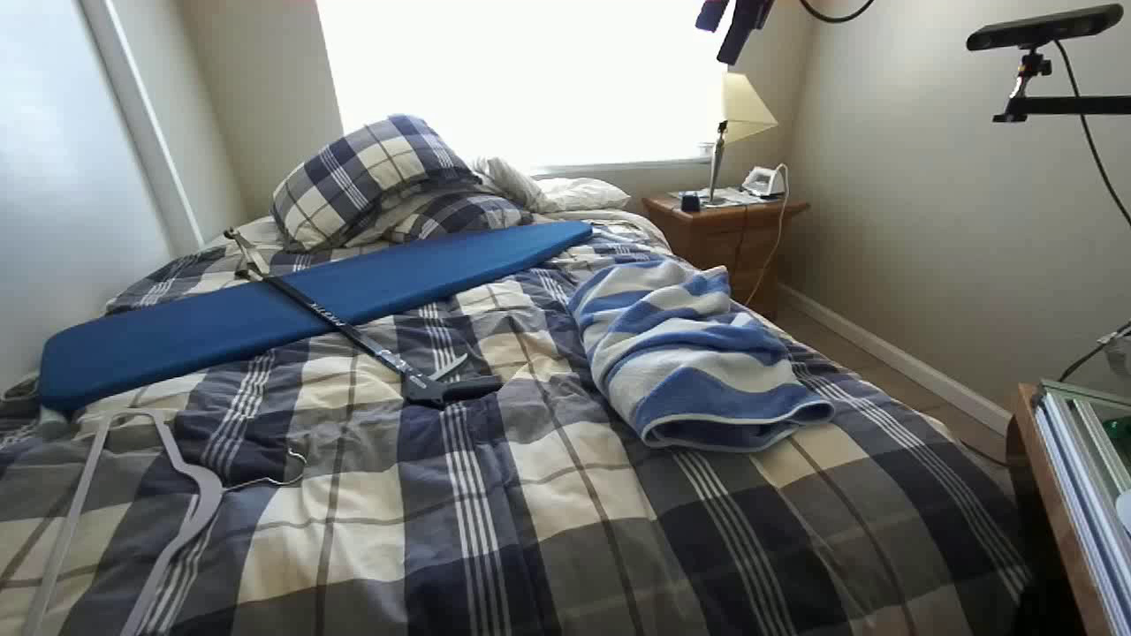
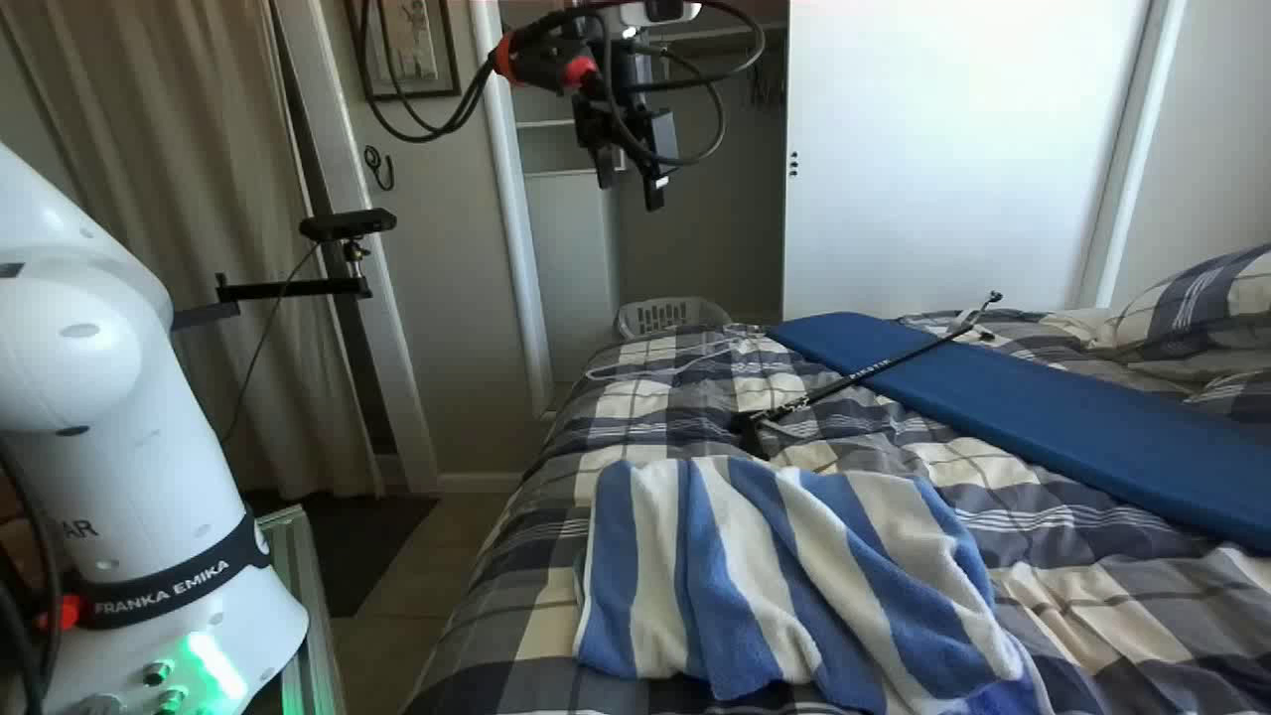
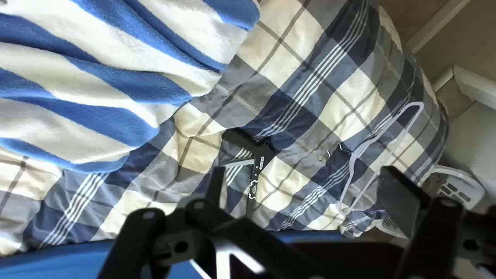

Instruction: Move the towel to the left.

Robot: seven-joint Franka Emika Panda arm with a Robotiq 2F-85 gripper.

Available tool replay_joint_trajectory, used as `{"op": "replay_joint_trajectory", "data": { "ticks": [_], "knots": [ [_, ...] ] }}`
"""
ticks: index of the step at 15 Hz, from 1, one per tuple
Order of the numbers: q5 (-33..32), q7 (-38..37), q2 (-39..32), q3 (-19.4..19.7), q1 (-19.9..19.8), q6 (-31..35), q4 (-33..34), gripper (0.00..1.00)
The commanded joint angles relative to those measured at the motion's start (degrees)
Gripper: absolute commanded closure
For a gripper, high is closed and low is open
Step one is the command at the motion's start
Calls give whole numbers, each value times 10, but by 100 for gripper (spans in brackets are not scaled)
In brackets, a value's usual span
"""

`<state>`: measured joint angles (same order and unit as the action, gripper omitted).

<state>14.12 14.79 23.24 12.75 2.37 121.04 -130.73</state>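
Seemingly nothing is done yet: the towel [image 2: 784, 581] lies rumpled near the board [image 2: 1023, 402], not touching it, while the pincer [image 2: 630, 196] hangs higher than the board, spread and holding nothing, so grasping, shifting left and releasing all remain.

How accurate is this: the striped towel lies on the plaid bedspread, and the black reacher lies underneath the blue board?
Underneath is wrong: the black reacher lies across the top of the blue board, as both exterior views show. The striped towel is on the plaid bedspread.
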Motion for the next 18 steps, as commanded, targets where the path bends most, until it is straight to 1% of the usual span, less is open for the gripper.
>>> {"op": "replay_joint_trajectory", "data": {
  "ticks": [1, 6, 7, 11, 13, 15, 18],
  "knots": [
    [6, 5, -2, -12, -14, -2, 1, 0],
    [6, 5, -2, -12, -14, -2, 1, 0],
    [-41, -76, -31, -46, -32, 0, 16, 0],
    [-93, -237, -101, -120, -37, 31, 30, 0],
    [-128, -322, -144, -150, -36, 38, 38, 0],
    [-168, -406, -203, -166, -37, 69, 47, 0],
    [-235, -523, -282, -164, -28, 88, 62, 0]
  ]
}}
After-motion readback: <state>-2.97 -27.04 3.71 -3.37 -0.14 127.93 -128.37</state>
